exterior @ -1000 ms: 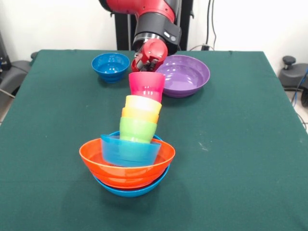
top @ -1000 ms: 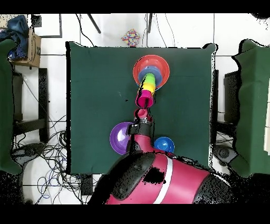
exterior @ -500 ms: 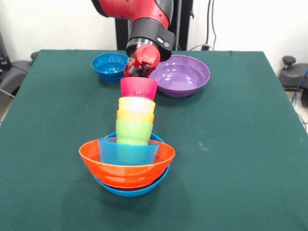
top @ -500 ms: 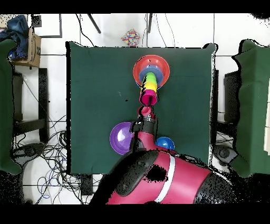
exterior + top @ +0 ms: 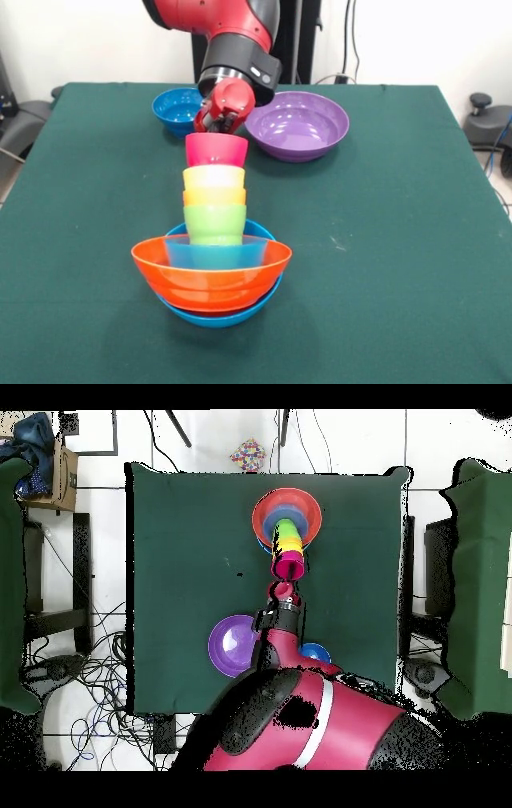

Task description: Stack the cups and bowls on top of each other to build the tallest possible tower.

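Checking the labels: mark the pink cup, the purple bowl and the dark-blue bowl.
pink cup (image 5: 217,150), front view, on its outer wall, top of the stack.
purple bowl (image 5: 300,126), front view, on its inner floor.
dark-blue bowl (image 5: 175,106), front view, on its inside, left of the arm.

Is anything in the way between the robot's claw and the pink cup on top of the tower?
Nothing visible. The gripper hangs right at the back rim of the pink cup, which tops the tower; whether they touch is unclear.
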Robot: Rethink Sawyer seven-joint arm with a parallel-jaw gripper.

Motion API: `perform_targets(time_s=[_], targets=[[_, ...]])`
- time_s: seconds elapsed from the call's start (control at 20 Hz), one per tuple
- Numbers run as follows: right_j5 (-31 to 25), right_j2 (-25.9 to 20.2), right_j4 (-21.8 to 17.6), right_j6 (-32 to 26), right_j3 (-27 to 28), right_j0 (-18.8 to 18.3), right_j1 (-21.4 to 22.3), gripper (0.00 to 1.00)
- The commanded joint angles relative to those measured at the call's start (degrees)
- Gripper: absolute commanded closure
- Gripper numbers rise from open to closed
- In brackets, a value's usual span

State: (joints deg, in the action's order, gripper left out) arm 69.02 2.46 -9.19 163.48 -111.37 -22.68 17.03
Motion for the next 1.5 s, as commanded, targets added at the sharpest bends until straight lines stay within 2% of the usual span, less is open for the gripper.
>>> perform_targets(time_s=[0.05,0.2,0.25,0.5,1.1,1.3,1.4,1.5], targets=[[-14.67,-3.64,-0.81,2.28,7.6,0.31,0.24,1.0],[-16.53,-4.18,-1.16,2.88,7.79,0.1,0.55,1.0],[-17.15,-4.36,-1.27,3.08,7.86,0.04,0.66,0.0],[-16.84,-3.27,1.01,1.97,7.93,1.39,0.78,0.0],[-18.84,-4.41,1.52,3.79,5.94,2.3,4.38,0.0],[-21.74,-4.51,3.64,4.6,2.58,3.4,8.19,0.0],[-25.1,-4.62,3.85,4.55,1.46,3.73,11.19,0.0],[-30.93,-4.91,3.8,4.32,-0.15,3.79,15.62,0.0]])
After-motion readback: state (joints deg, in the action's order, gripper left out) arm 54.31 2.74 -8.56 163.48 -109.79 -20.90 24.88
